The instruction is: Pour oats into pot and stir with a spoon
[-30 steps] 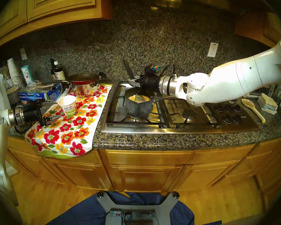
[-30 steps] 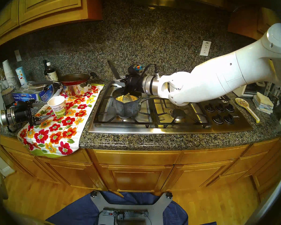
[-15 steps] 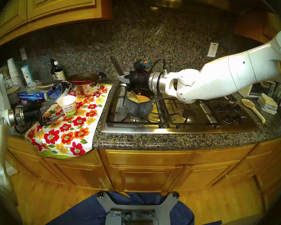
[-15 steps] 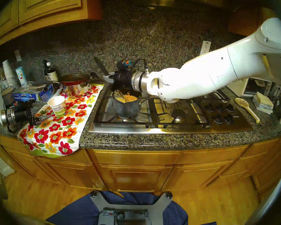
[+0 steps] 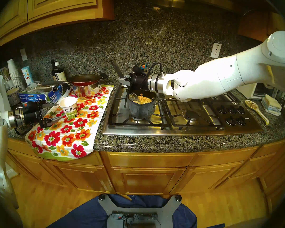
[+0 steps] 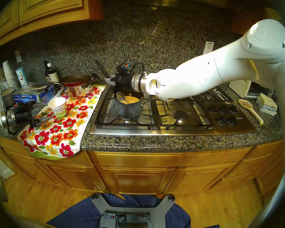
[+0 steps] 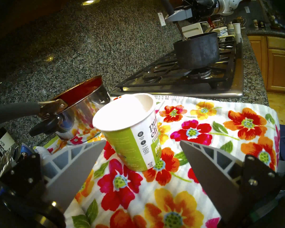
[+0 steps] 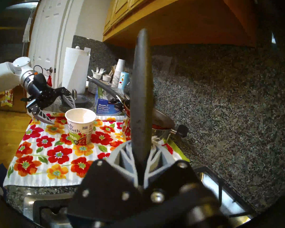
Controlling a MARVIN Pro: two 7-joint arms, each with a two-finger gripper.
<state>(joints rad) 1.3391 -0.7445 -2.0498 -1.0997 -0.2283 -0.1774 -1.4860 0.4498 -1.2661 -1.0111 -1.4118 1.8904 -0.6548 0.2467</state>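
The dark grey pot (image 5: 141,107) (image 6: 128,108) (image 7: 197,50) stands on the front left burner with pale oats (image 5: 146,99) (image 6: 132,98) inside. My right gripper (image 5: 124,80) (image 6: 111,80) (image 8: 141,145) hovers over the pot's far rim, shut on the spoon's black handle (image 5: 116,68) (image 8: 141,91). The spoon's silver bowl (image 5: 136,96) dips into the oats on the pot's left side. The white "purely elizabeth" cup (image 5: 69,108) (image 7: 130,132) (image 8: 81,124) stands upright on the floral towel, white inside. My left gripper (image 5: 59,111) (image 7: 142,141) is open just left of the cup, not touching it.
A red frying pan (image 5: 84,79) sits on a shiny steel pot (image 5: 87,90) behind the cup. A foil box (image 5: 38,96), bottle (image 5: 57,73) and stacked cups (image 5: 13,73) crowd the back left. A yellow ceramic spoon piece (image 5: 257,110) lies right of the stove knobs (image 5: 230,114).
My right arm has swung left with the spoon. The spoon's bowl swept through the oats from the pot's middle to its left side. The left arm and cup have not moved.
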